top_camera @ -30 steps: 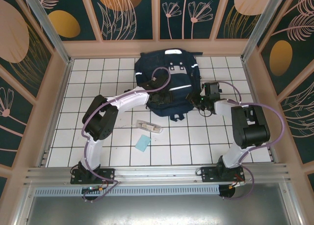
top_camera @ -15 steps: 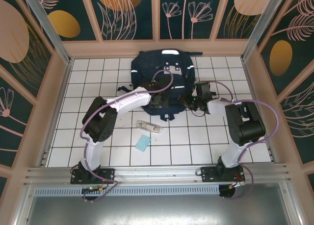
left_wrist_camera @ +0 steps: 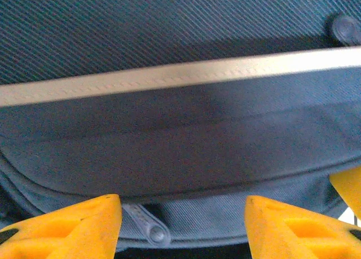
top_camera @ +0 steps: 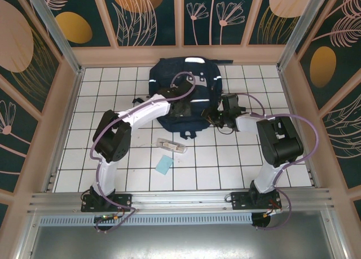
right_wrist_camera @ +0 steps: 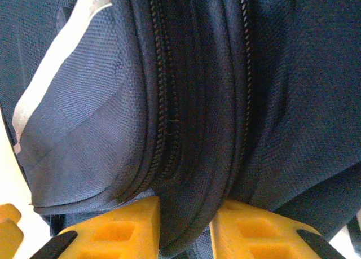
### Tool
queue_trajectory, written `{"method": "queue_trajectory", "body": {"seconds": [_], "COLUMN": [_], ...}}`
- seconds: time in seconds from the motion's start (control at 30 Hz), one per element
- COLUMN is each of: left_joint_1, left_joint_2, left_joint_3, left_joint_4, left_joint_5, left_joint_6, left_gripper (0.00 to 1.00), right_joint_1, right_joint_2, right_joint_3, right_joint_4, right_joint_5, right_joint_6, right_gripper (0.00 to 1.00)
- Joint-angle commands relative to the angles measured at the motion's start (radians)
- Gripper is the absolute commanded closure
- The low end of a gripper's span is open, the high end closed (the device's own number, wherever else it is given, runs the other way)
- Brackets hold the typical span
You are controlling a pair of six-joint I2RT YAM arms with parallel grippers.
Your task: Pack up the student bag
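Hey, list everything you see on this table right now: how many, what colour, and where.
backpack: one, navy with white stripes, far middle of the table
pencil case: one, clear, on the tiles nearer than the backpack
flat square: one, light blue, just nearer than the pencil case
table: one, white tiles, walled by patterned panels
left gripper: one, yellow fingers, open over the backpack's front
right gripper: one, yellow fingers, shut on a zipped fold at the backpack's right side

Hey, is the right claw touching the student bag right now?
Touching. The right wrist view shows a zippered fold of the student bag pinched between the two yellow fingers of the right claw.
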Motion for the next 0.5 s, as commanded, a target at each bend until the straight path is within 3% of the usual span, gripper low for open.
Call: {"method": "queue_trajectory", "body": {"seconds": [0.0, 0.47], "left_joint_1": [0.008, 0.018], "left_joint_2": [0.017, -0.006], "left_joint_3": [-0.002, -0.145], "left_joint_4": [-0.017, 0.013], "left_joint_5": [-0.006, 0.016], "left_joint_6": [0.024, 0.022], "left_gripper": [0.41, 0.41], "right_joint_1": [0.026, 0.027], "right_joint_2": [0.031, 0.042], "right_joint_3": [0.008, 0.030], "right_joint_4": [-0.020, -0.044], "right_joint_5": [-0.024, -0.010], "right_joint_6": [-0.002, -0.012], "right_gripper": [0.71, 0.71]}}
